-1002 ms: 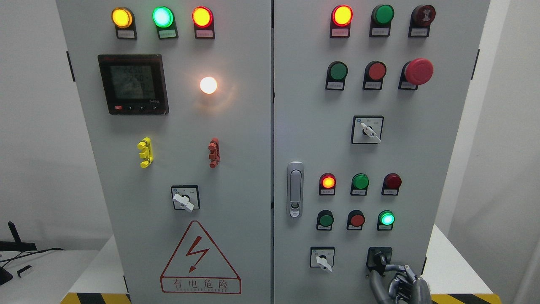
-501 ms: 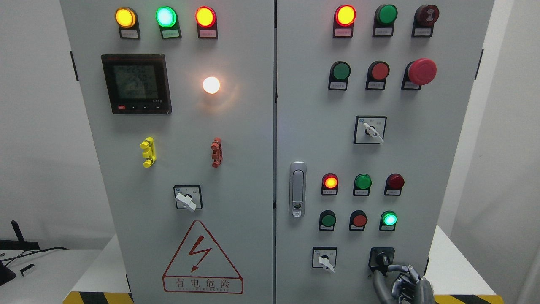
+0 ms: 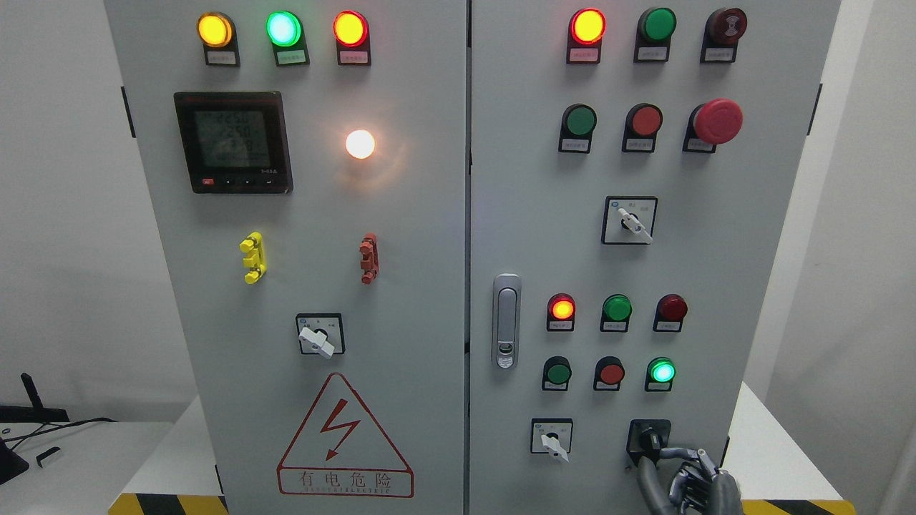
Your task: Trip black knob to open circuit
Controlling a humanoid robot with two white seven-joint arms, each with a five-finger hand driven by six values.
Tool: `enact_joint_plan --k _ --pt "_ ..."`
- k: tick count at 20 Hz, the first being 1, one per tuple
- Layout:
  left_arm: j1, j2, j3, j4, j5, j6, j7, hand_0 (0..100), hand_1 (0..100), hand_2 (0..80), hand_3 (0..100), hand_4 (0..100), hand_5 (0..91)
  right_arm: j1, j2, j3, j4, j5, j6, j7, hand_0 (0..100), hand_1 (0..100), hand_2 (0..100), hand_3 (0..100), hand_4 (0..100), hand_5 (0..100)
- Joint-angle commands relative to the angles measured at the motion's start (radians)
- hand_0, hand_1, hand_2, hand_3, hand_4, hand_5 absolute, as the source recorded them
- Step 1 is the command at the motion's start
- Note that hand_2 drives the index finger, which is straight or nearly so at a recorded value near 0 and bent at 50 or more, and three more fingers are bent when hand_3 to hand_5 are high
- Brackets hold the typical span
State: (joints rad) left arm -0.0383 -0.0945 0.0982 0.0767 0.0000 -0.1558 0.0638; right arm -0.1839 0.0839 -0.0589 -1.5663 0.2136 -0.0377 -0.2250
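Observation:
The black knob (image 3: 648, 437) sits in a black square plate at the lower right of the cabinet's right door (image 3: 687, 272). Its handle points up and slightly left. My right hand (image 3: 655, 458) comes up from the bottom edge just below and to the right of it. The index finger (image 3: 676, 453) reaches in from the right to the knob's lower end, and the thumb (image 3: 645, 473) rises from below. The other fingers are curled under the palm. Part of the knob's lower edge is hidden by the fingertips. No left arm shows.
A white selector switch (image 3: 551, 438) is just left of the knob. Above are a lit green lamp (image 3: 662, 372), red and green buttons, and a door latch (image 3: 506, 322). A red mushroom stop button (image 3: 717, 120) sits higher up. The cabinet stands on a white table (image 3: 776, 458).
The whole picture has drifted slightly to the right. My right hand stays at the black knob, with the index finger no further onto it. The knob's handle angle looks the same.

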Motion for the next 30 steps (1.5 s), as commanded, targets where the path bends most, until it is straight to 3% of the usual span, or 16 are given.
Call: enact_joint_plan --k 1,8,15,17,18,19,20,22,23,25,28,30 --pt "0.002 -0.001 0.000 0.000 0.005 -0.001 0.001 12 39 0.0 0 0 0.0 0.015 -0.001 -0.006 -0.006 -0.005 -0.011 0.001 31 73 49 94 100 100" --pt "0.000 -0.001 0.000 0.000 0.005 -0.001 0.001 12 39 0.0 0 0 0.0 0.063 -0.012 -0.010 -0.014 -0.005 -0.097 0.001 25 72 50 95 100 100" --pt "0.000 -0.001 0.000 0.000 0.005 -0.001 0.001 12 39 0.0 0 0 0.0 0.148 -0.065 -0.038 -0.035 -0.014 -0.315 0.019 24 67 47 91 97 100" --pt "0.000 0.001 0.000 0.000 0.005 -0.001 0.001 12 39 0.0 0 0 0.0 0.187 -0.082 -0.038 -0.069 -0.020 -0.326 0.026 22 56 45 91 92 94" --pt "0.000 0.001 0.000 0.000 0.005 -0.001 0.001 12 39 0.0 0 0 0.0 0.202 -0.091 -0.038 -0.092 -0.040 -0.326 0.030 23 44 43 88 85 90" --pt "0.000 -0.001 0.000 0.000 0.005 -0.001 0.001 12 39 0.0 0 0 0.0 0.220 -0.096 -0.036 -0.118 -0.069 -0.326 0.056 25 36 40 75 74 79" --pt "0.000 -0.001 0.000 0.000 0.005 -0.001 0.001 12 39 0.0 0 0 0.0 0.242 -0.102 -0.036 -0.147 -0.104 -0.324 0.097 25 35 39 72 71 76" --pt "0.000 0.001 0.000 0.000 0.005 -0.001 0.001 12 39 0.0 0 0 0.0 0.285 -0.118 -0.038 -0.199 -0.164 -0.321 0.191 26 21 23 46 47 51" --pt "0.000 -0.001 0.000 0.000 0.005 -0.001 0.001 12 39 0.0 0 0 0.0 0.308 -0.127 -0.038 -0.219 -0.184 -0.321 0.225 25 18 21 44 44 48" --pt "0.000 -0.001 0.000 0.000 0.005 -0.001 0.001 12 39 0.0 0 0 0.0 0.355 -0.147 -0.038 -0.251 -0.197 -0.320 0.275 24 2 6 26 24 29" --pt "0.000 -0.001 0.000 0.000 0.005 -0.001 0.001 12 39 0.0 0 0 0.0 0.411 -0.179 -0.042 -0.296 -0.230 -0.311 0.348 15 0 0 16 12 17" --pt "0.000 -0.001 0.000 0.000 0.005 -0.001 0.001 12 39 0.0 0 0 0.0 0.425 -0.188 -0.042 -0.311 -0.281 -0.292 0.383 0 0 0 6 1 7"
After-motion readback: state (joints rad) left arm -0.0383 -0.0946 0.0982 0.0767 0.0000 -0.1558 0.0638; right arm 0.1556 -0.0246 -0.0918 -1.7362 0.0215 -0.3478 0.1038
